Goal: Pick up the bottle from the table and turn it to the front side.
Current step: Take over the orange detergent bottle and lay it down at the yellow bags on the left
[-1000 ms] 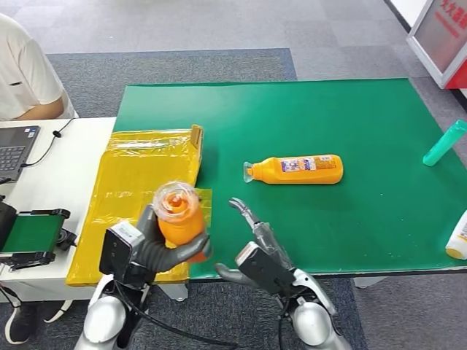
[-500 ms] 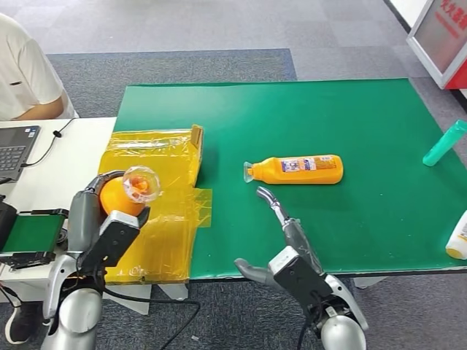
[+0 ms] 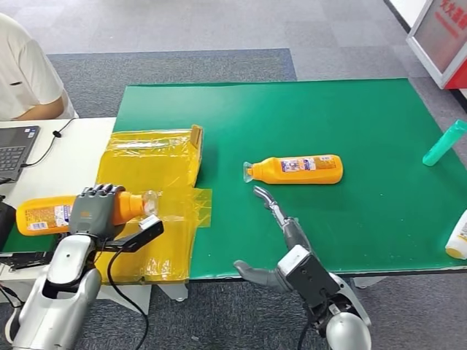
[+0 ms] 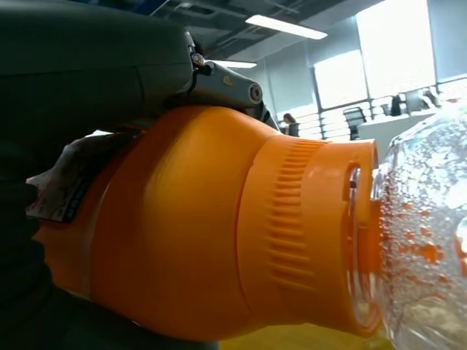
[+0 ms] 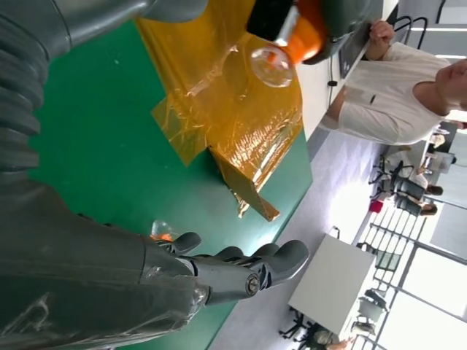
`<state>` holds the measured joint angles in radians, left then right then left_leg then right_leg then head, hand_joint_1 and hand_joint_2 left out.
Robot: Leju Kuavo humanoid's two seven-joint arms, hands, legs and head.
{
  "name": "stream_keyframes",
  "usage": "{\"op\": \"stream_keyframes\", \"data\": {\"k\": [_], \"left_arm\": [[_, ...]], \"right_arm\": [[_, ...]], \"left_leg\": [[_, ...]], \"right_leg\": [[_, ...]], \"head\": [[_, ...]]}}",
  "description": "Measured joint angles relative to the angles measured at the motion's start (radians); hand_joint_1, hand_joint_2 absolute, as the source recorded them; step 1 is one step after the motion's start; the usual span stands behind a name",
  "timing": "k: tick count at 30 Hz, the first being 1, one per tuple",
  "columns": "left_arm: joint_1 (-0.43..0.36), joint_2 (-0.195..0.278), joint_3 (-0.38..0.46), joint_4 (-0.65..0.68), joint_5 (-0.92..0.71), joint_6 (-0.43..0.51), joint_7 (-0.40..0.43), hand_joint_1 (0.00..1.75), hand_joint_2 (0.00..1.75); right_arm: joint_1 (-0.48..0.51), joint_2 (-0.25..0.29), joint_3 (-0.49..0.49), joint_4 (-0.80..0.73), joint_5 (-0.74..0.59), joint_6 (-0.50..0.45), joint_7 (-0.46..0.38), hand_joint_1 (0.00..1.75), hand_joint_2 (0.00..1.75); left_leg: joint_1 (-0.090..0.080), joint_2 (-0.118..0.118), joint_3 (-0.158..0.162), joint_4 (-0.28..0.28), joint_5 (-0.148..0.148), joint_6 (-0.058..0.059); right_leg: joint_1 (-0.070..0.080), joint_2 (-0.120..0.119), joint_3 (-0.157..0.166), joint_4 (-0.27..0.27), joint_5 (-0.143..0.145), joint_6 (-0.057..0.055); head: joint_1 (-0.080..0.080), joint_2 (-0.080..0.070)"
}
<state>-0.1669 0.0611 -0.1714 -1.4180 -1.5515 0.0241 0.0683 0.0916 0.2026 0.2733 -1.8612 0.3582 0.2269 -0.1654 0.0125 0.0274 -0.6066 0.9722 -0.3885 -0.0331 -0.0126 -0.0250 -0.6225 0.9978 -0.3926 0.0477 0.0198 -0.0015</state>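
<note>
Over the white side table [image 3: 66, 157]: held bottle [image 3: 52, 213], orange, lying level in the left hand [image 3: 95, 210], clear cap toward the yellow bag [image 3: 149, 175]. On the green mat [image 3: 352, 109]: second bottle [image 3: 297, 169], lying flat; right hand [image 3: 281, 227] just short of it, fingers spread, grasping nothing.

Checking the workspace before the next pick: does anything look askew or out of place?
The yellow plastic sheet lies crumpled, almost all on the green mat, beside the white table. A white bottle sits at the mat's right edge, partly out of frame. Nothing looks spilled.
</note>
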Motion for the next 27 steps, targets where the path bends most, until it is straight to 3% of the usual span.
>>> {"op": "stream_keyframes", "data": {"k": [4, 9, 20, 27], "left_arm": [[-0.053, 0.052, -0.072, 0.118, 0.0, -0.004, -0.013, 1.75, 1.75], [-0.101, 0.053, -0.095, 0.199, 0.0, -0.021, -0.05, 1.75, 1.75], [-0.171, -0.048, -0.12, 0.263, 0.001, -0.03, -0.065, 1.75, 1.75], [-0.185, -0.135, -0.08, 0.263, 0.033, -0.039, -0.092, 1.75, 1.75]], "right_arm": [[-0.021, 0.0, 0.0, 0.002, -0.008, 0.009, -0.011, 0.0, 1.75], [-0.037, 0.0, 0.003, 0.002, -0.015, 0.014, -0.018, 0.0, 1.75], [-0.068, 0.0, 0.037, 0.0, -0.03, 0.026, -0.031, 0.0, 1.75], [-0.077, 0.0, 0.054, 0.0, -0.037, 0.027, -0.031, 0.0, 1.75]], "left_leg": [[0.0, 0.0, 0.0, 0.0, 0.0, 0.0], [0.0, 0.0, 0.0, 0.0, 0.0, 0.0], [0.0, 0.0, 0.0, 0.0, 0.0, 0.0], [0.0, 0.0, 0.0, 0.0, 0.0, 0.0]], "right_leg": [[0.0, 0.0, 0.0, 0.0, 0.0, 0.0], [0.0, 0.0, 0.0, 0.0, 0.0, 0.0], [0.0, 0.0, 0.0, 0.0, 0.001, 0.0], [0.0, 0.0, 0.0, 0.0, 0.001, 0.0]], "head": [[0.0, 0.0], [0.0, 0.0], [0.0, 0.0], [0.0, 0.0]]}}
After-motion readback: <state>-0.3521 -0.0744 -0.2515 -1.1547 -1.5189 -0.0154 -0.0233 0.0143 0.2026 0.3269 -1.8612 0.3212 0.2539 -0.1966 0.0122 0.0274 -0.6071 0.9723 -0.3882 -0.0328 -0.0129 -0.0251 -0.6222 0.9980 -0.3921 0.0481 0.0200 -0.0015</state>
